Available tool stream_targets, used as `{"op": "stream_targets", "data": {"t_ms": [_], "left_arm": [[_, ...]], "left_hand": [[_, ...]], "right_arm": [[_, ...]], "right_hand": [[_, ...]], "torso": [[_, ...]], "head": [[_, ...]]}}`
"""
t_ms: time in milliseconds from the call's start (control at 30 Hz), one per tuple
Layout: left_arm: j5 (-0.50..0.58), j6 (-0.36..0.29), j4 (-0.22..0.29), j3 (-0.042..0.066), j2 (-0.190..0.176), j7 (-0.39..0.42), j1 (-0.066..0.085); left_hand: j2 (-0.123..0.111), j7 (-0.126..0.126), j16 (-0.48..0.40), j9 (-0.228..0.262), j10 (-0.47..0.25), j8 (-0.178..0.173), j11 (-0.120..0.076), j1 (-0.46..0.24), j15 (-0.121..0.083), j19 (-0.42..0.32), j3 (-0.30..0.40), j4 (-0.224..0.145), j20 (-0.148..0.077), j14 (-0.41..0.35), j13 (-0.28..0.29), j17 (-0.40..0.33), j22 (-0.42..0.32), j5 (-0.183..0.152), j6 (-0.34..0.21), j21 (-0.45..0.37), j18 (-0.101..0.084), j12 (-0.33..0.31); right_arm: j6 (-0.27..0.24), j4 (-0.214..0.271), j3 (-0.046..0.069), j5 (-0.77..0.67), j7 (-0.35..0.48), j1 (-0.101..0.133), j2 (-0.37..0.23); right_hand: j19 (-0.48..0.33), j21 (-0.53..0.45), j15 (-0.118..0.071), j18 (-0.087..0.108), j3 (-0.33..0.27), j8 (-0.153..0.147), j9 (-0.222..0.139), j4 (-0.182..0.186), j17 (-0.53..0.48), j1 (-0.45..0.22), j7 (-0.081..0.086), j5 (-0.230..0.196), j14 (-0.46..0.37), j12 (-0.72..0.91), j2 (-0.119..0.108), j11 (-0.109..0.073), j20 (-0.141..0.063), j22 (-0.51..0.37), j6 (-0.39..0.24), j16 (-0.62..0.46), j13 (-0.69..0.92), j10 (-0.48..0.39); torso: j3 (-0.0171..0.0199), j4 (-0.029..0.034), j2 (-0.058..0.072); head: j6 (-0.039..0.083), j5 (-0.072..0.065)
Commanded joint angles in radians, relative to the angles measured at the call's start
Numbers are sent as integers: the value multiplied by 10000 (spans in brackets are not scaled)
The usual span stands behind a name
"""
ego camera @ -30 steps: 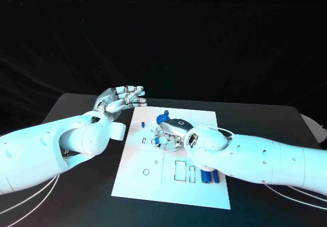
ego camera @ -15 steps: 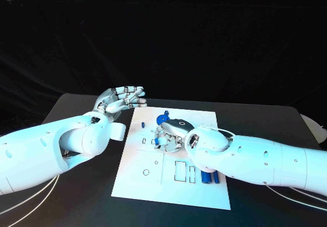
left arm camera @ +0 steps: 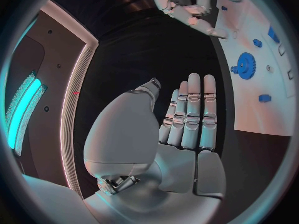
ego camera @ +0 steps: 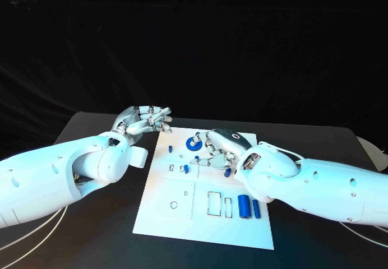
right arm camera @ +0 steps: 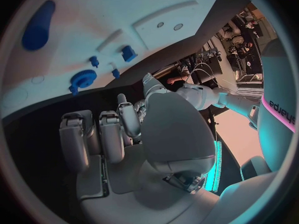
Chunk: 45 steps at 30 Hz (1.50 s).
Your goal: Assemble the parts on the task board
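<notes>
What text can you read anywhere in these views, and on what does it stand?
"sharpa": printed upside down on the white robot casing, in the right wrist view.
task board: drawn outlines only, no legible lettering or numbers.

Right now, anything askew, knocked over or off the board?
Nothing stands out. The task board lies flat on the table, the blue gear sits on it near its far end, and two blue cylinders lie side by side at its right edge. Both the left hand and right hand hold nothing.
</notes>
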Motion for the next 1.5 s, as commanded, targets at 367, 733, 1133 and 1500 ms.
{"op": "stream_targets", "data": {"t_ms": [367,733,1133,1500], "left_arm": [[-5353,3026,-562,9,271,-5164,37],[-8088,4514,-850,7,850,-7646,436],[-8975,5243,-1402,-15,1788,-8723,669],[-9240,5761,-1885,-94,2308,-8973,722]], "left_hand": [[496,-746,8441,1019,1139,1381,-851,-2341,-901,2516,-899,187,-1097,3163,3151,8002,5147,158,642,5525,-348,4030],[794,-1027,10256,2539,696,3258,-1074,-2813,-1083,3659,-1713,63,-1232,3816,8348,10471,8703,-37,185,8018,-853,9314],[930,-1103,10306,2985,653,3707,-1132,-2955,-1130,3696,-2103,73,-1257,3843,8587,10564,8926,-38,118,8167,-883,9534],[1015,-1112,10289,3118,584,3809,-1139,-2955,-1137,3710,-2190,68,-1260,3833,8553,10543,8994,-35,47,8207,-893,9506]], "right_arm": [[-622,535,53,4086,2046,917,-1998],[-410,521,51,4418,1768,1050,-2642],[-279,424,38,4432,1490,1061,-2687],[-212,381,30,4386,1352,1061,-2683]], "right_hand": [[716,-146,-56,-9,191,331,74,-10,1572,316,-152,518,788,-28,179,-124,23,2281,503,-64,-25,-46],[737,-122,-82,-17,185,398,89,3,1562,245,-183,575,787,-20,206,-153,-3,2302,580,-70,-25,-26],[736,-126,-100,-16,187,433,94,-2,1545,220,-201,659,784,-20,214,-171,-20,2300,609,-78,-30,-17],[724,-146,-122,-11,202,467,94,-8,1521,207,-218,844,779,-35,207,-192,-46,2286,613,-90,-50,-19]], "torso": [[86,-162,-299],[160,-182,-439],[156,-172,-429],[154,-159,-429]], "head": [[-114,224],[-227,351],[-269,402],[-309,412]]}}
